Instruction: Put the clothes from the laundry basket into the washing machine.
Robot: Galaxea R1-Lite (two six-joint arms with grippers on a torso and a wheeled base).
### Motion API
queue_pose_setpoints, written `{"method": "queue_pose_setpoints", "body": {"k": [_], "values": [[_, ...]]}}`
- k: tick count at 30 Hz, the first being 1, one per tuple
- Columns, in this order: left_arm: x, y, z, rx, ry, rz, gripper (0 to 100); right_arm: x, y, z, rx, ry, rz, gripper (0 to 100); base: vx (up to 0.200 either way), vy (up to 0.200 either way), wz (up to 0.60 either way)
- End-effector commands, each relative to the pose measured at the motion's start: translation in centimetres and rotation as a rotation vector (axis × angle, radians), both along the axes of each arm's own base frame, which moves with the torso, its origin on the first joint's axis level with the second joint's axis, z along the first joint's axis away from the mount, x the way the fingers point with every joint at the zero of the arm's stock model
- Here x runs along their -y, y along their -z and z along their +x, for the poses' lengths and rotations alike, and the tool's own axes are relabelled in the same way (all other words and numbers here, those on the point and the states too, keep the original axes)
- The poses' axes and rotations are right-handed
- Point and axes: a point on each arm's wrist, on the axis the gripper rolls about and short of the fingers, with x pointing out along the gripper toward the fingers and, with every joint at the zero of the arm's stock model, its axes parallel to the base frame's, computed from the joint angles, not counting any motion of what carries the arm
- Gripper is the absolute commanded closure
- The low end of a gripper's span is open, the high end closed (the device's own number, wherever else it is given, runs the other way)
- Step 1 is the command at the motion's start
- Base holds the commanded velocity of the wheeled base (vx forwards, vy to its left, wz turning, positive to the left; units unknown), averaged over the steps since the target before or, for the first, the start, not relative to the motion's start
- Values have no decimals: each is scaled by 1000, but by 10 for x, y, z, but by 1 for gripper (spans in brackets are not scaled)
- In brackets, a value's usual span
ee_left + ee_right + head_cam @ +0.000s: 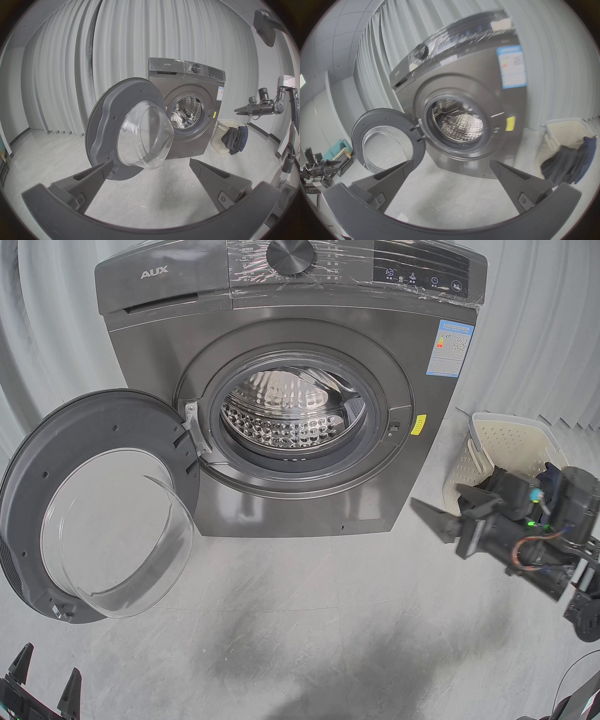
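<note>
Dark clothes (236, 139) hang over the rim of a cream laundry basket (500, 440). It stands on the floor (312, 615) just beside the washing machine (300, 515), on its right, probably to keep the carry short. The door (94, 427) is swung wide left, leaving the empty drum (287, 415) clear for loading. The right hand (450, 162) hovers near the basket, spread wide and empty, apparently ready to grasp. The left hand (150, 161) sits low, well apart, also wide open and empty.
</note>
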Motion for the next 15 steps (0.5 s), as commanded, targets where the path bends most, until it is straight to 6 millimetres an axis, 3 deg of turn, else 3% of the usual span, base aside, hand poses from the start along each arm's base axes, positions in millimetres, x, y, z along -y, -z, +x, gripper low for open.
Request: {"method": "queue_pose_setpoints", "body": {"k": [1,2,5,15], "values": [[0,5,0,-4,-1,-1,0,83,-7,-73,121,207,27,0,0,0,0],[0,5,0,-4,-1,-1,0,91,-5,-87,142,224,36,0,0,0,0],[0,5,0,-4,-1,-1,0,98,1,-105,159,244,43,0,0,0,0],[0,5,0,-4,-1,-1,0,120,28,-140,186,382,9,0,0,0,0]]}}
